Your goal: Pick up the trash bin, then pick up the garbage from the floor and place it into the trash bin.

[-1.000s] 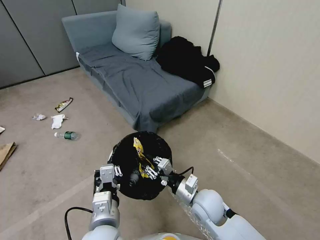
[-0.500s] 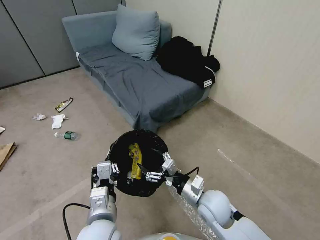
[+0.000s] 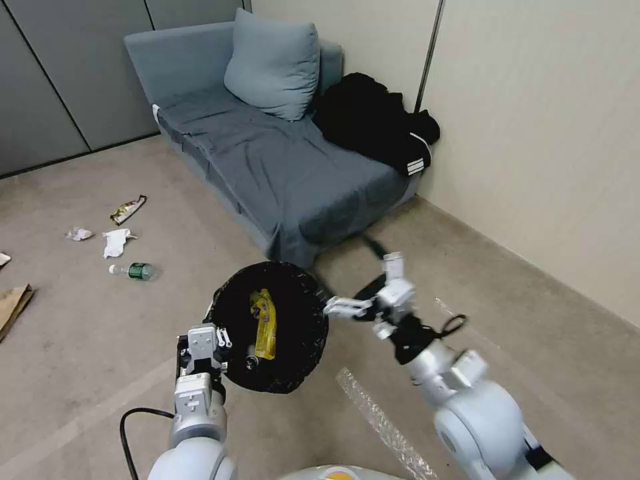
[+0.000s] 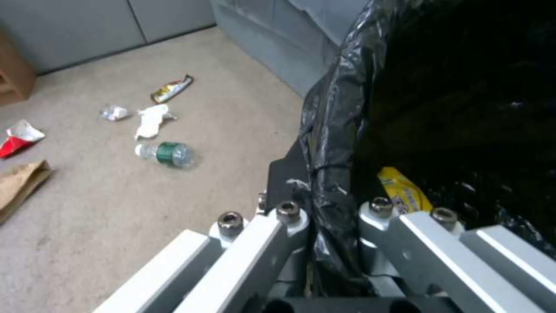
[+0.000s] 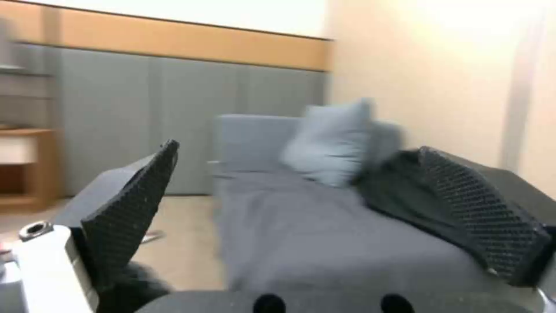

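Left end effector (image 3: 215,341): clenched on trash bin (image 3: 270,327) rim; liner could slip, tipping it.
Right end effector (image 3: 363,293): released, empty, beside bin.

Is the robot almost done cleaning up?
Not yet. The left gripper holds the trash bin up by its rim, and a yellow wrapper is inside. The right gripper is open and empty beside it. A bottle, tissues and another wrapper remain on the floor.
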You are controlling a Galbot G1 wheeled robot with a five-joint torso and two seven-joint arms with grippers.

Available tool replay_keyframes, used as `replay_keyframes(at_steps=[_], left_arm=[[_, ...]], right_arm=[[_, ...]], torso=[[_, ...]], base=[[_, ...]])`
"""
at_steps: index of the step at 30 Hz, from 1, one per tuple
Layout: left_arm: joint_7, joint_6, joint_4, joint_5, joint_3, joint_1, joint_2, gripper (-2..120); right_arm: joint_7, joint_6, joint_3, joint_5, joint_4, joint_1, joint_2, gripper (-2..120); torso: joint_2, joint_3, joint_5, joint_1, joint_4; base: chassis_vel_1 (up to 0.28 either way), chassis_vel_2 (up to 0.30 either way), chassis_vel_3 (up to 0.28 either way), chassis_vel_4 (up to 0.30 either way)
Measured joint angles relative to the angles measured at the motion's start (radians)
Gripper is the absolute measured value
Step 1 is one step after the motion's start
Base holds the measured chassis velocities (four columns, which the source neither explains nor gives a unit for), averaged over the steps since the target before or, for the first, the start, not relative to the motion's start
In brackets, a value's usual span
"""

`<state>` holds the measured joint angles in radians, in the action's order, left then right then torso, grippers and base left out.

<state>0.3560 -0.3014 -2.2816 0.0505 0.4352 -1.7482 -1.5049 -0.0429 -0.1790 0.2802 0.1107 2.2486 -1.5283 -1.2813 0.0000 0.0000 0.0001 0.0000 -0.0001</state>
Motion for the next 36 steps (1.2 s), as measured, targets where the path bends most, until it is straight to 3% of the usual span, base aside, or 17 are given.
replay_keyframes(at_steps=[6,36], left_arm=[[0.000,-0.004,-0.011,-0.004,0.000,-0.002,0.002,3],[0.027,-0.004,-0.028,-0.031,0.020,-0.016,-0.007,3]], right_arm=[[0.078,-0.011,0.046,-0.019,-0.023,-0.042,-0.025,100],[0.056,-0.024,0.058,0.013,-0.067,-0.005,-0.043,100]], torso=[[0.000,0.000,-0.0001,0.000,0.0000],[0.000,0.000,-0.0001,0.000,0.0000]], base=[[0.000,0.000,0.000,0.000],[0.014,0.012,0.016,0.015]])
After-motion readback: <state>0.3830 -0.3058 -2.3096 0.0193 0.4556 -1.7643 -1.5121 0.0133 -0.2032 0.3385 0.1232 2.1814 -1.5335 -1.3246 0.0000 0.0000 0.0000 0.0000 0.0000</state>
